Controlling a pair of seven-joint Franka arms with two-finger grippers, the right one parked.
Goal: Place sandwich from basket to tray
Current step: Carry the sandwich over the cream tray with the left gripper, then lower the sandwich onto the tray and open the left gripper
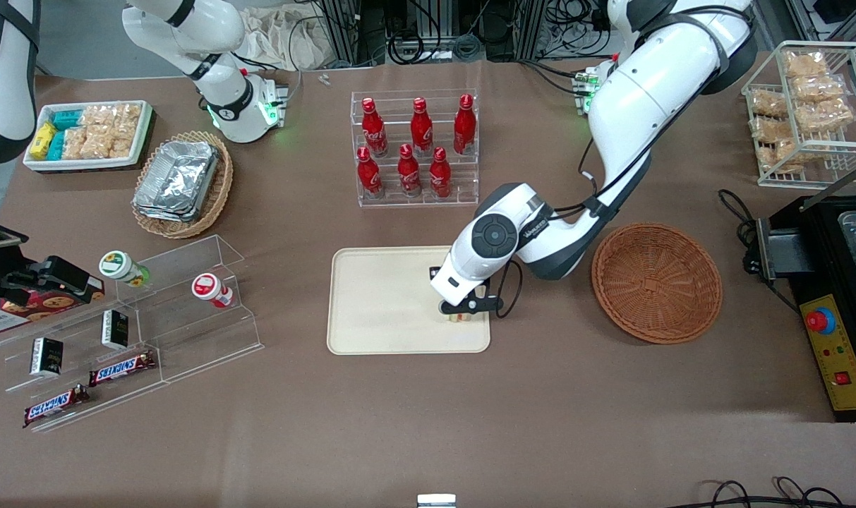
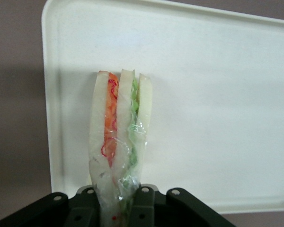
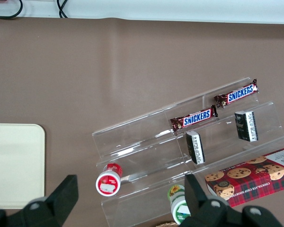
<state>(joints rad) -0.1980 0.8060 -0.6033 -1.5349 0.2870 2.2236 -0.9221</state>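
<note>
My left gripper (image 1: 461, 315) is low over the cream-beige tray (image 1: 378, 296), near the corner closest to the basket. It is shut on the sandwich (image 2: 119, 137), a wrapped wedge of white bread with orange-red and green filling, held on edge just over the tray (image 2: 217, 109). In the front view only a small bit of the sandwich (image 1: 457, 318) shows under the fingers. The reddish-brown wicker basket (image 1: 656, 281) stands empty on the table beside the tray, toward the working arm's end.
A clear rack of red bottles (image 1: 415, 148) stands farther from the front camera than the tray. A tan oval basket with foil containers (image 1: 182, 182), a white bin of snacks (image 1: 89, 134) and a clear stepped shelf (image 1: 138, 324) lie toward the parked arm's end.
</note>
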